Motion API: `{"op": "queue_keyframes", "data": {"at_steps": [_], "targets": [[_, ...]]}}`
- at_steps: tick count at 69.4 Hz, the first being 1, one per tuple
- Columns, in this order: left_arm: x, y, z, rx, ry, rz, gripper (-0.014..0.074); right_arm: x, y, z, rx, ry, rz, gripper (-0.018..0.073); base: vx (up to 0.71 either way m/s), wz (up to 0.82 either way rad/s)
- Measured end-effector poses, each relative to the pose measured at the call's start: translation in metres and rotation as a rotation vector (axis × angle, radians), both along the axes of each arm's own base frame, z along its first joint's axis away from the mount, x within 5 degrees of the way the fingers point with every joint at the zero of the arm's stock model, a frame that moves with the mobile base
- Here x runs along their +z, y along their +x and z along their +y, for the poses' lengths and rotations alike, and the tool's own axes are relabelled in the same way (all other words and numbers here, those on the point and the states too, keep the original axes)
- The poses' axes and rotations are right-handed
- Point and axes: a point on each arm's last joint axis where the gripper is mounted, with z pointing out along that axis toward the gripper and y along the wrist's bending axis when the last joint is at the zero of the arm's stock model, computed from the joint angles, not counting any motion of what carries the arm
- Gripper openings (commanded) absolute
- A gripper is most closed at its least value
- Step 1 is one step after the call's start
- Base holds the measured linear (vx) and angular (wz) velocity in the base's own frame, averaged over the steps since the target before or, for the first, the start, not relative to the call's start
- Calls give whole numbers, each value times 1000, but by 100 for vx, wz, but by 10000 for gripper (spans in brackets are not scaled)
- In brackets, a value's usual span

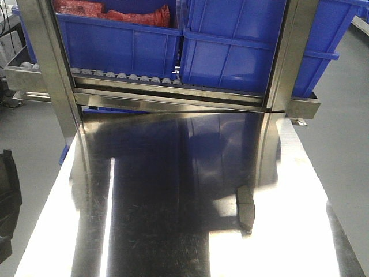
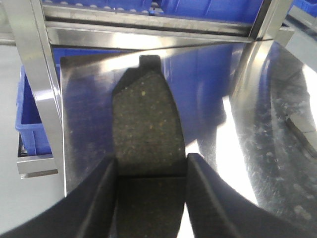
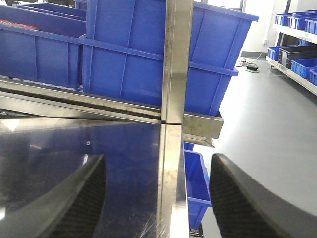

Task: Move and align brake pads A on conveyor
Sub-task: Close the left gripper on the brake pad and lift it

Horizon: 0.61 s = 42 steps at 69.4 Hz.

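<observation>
A dark grey brake pad [image 2: 147, 119] with a thin groove across it sits between the fingers of my left gripper [image 2: 152, 161], which is shut on it. The pad is held above the left edge of the steel tabletop [image 2: 213, 89]. A second brake pad [image 1: 245, 206] lies on the tabletop toward the right; in the left wrist view it shows as a pad [image 2: 302, 126] at the right edge. My right gripper [image 3: 158, 166] is open and holds nothing, over the table's right edge by a steel post [image 3: 174, 64]. The conveyor is in view. Only my left gripper shows in the front view.
A roller rack [image 1: 173, 95] holding blue bins [image 1: 242, 46] crosses the far end of the table, with steel posts [image 1: 49, 69] at both sides. More blue bins [image 3: 198, 183] stand on the floor beside the table. My left gripper with its pad is at the left edge.
</observation>
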Motion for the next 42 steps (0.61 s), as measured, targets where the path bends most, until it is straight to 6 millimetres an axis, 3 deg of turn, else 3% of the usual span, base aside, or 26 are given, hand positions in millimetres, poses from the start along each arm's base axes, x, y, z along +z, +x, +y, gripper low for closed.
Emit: {"op": "queue_keyframes", "data": {"at_steps": [42], "targets": [[0,-1,1,0,-1,-2,-7,0,0,0,0,0,0,435,0,0]]}}
